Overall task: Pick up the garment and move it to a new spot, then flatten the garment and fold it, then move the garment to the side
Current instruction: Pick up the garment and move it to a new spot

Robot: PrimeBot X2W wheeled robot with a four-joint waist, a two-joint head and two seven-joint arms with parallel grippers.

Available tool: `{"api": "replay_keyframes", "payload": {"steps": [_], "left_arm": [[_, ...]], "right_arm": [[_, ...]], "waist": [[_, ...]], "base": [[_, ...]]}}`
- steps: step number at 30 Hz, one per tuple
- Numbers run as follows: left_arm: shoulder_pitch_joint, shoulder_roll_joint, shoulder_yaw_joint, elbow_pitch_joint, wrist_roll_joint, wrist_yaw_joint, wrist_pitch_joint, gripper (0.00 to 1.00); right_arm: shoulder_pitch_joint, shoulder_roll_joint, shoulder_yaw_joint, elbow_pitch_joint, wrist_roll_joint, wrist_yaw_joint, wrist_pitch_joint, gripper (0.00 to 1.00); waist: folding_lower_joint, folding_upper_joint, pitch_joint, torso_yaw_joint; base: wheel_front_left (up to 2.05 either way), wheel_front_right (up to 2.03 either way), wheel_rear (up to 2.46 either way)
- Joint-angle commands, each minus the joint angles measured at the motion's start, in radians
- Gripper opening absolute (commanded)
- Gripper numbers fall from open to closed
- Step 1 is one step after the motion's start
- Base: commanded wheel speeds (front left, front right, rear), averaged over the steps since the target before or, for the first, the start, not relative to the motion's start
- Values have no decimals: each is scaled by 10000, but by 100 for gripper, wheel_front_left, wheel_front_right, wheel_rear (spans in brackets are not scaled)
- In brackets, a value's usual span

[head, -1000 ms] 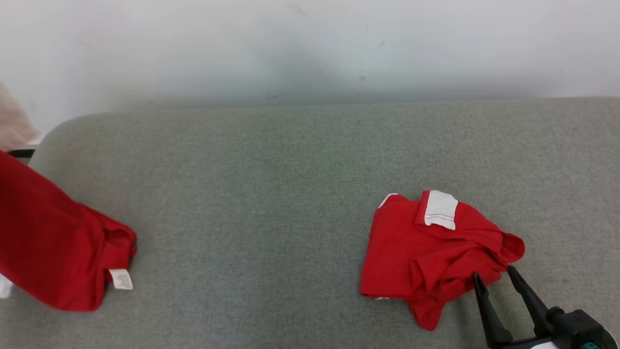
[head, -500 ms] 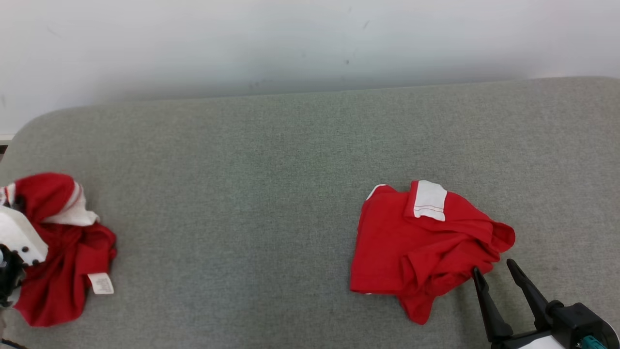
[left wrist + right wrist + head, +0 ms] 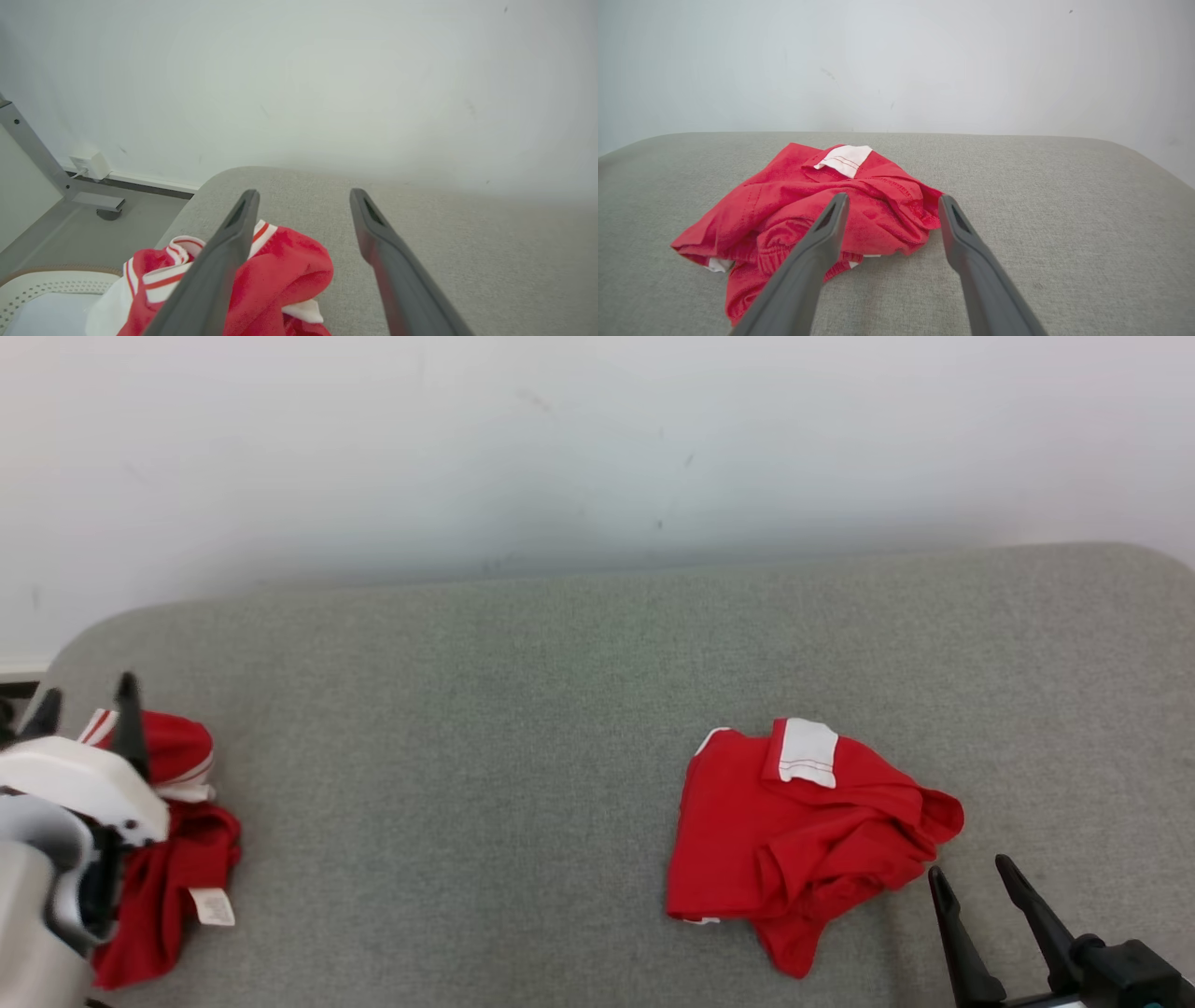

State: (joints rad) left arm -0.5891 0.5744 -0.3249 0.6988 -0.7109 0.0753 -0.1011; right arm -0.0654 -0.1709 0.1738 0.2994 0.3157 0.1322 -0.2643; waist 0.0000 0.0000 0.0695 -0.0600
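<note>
Your left gripper (image 3: 303,192) stood spread, empty, over garment (image 3: 285,266) at cushion (image 3: 467,709) left edge, likely set aside. Your right gripper (image 3: 971,870) hung open beside second garment (image 3: 794,840), for pickup.

Two red garments (image 3: 803,831) (image 3: 177,868), two grippers (image 3: 86,700) (image 3: 971,873), one grey cushion (image 3: 467,756)

Soft, even light is filling the scene, and nothing is glaring. The wall (image 3: 597,448) is showing a dim greyish patch at its middle, brightening toward left and right. The cushion (image 3: 523,709) is showing evenly lit, its weave coming through sharp. The right shirt (image 3: 803,831) is casting only a thin, faint shadow along its near edge. In the wrist views the left gripper (image 3: 303,193) and right gripper (image 3: 893,197) are blurring toward the near edge, and the cushion's far rim is bowing from lens distortion.
</note>
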Motion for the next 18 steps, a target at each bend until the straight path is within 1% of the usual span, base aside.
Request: {"api": "replay_keyframes", "payload": {"steps": [1, 2, 3, 7, 8, 9, 13, 15, 17, 18], "left_arm": [[327, -171, -40, -436, 159, 192, -349, 100], [327, -171, -40, -436, 159, 192, -349, 100], [613, -381, -149, -1100, 275, 365, -675, 100], [1358, -758, -313, -2539, 415, 675, -1103, 100], [1358, -758, -313, -2539, 415, 675, -1103, 100], [1560, -791, -409, -2939, 549, 685, -1214, 100], [2464, -1125, -552, -4164, 792, 1061, -1488, 100], [2952, -1288, -618, -4633, 926, 1071, -1566, 100], [3471, -1417, -588, -4963, 1116, 1206, -1614, 100], [3711, -1476, -603, -5108, 1220, 1185, -1638, 100]], "right_arm": [[142, -78, -96, -58, -42, -29, -2, 100], [142, -78, -96, -58, -42, -29, -2, 100], [166, -104, -169, -145, -121, -29, -2, 100], [199, -152, -246, -307, -217, -29, -2, 100], [199, -152, -246, -307, -217, -29, -2, 100], [201, -182, -269, -356, -244, -29, -2, 100], [170, -262, -335, -544, -324, -29, -1, 100], [197, -298, -378, -600, -361, -29, -1, 100], [249, -305, -407, -648, -384, -29, -1, 100], [264, -312, -422, -672, -384, -29, -1, 100]], "waist": [[0, 0, -239, -2], [0, 0, -239, -2], [0, 0, -366, -20], [0, 0, -579, -80], [0, 0, -579, -80], [0, 0, -603, -98], [0, 0, -674, -153], [0, 0, -724, -175], [0, 0, -769, -200], [0, 0, -781, -210]], "base": [[0, 0, 0], [0, 0, 0], [0, 0, 0], [0, 0, 0], [0, 0, 0], [0, 0, 0], [0, 0, 0], [0, 0, 0], [0, 0, 0], [0, 0, 0]]}}
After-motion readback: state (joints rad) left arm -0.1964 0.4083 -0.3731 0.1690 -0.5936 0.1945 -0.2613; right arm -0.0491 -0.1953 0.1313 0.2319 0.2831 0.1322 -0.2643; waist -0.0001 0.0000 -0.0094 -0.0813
